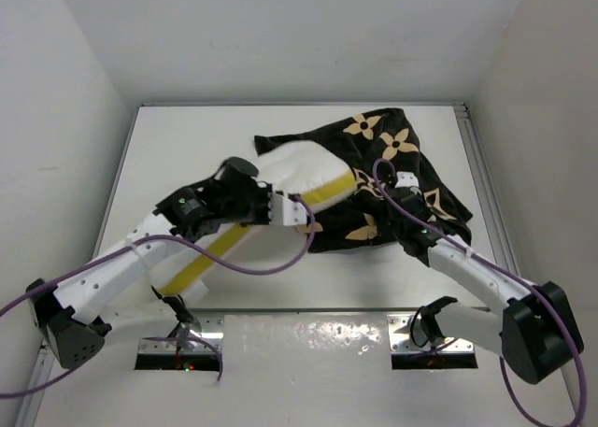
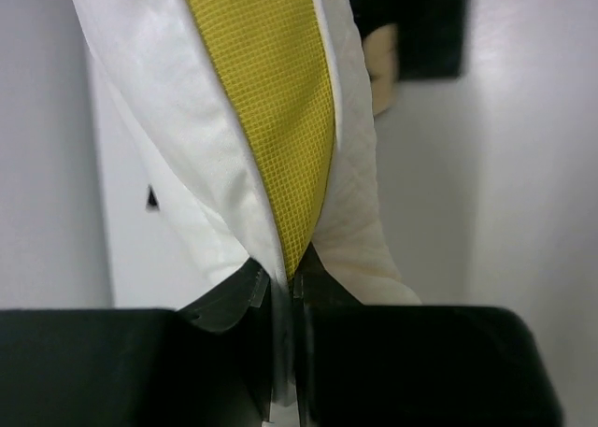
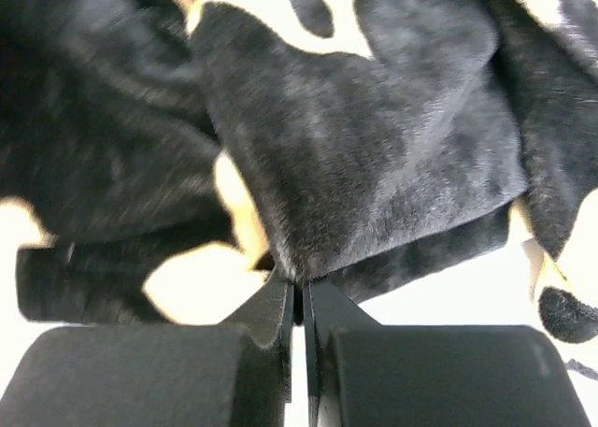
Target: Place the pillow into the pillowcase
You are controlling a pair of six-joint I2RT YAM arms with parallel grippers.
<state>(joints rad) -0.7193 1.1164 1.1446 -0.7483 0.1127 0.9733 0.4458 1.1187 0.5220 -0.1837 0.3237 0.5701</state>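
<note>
Both were clamped: left gripper (image 2: 285, 291) on pillow (image 2: 350, 212), right gripper (image 3: 301, 291) on pillowcase (image 3: 374, 165); such thin bites could've slipped mid-pull.

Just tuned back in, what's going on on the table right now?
Both arms are working the bedding. The left gripper is shut on the pillow at its yellow band, and the right gripper is shut on a fold of the black flowered pillowcase. The pillow lies slanted across the table, its far end against the pillowcase; most of it is outside.
</note>
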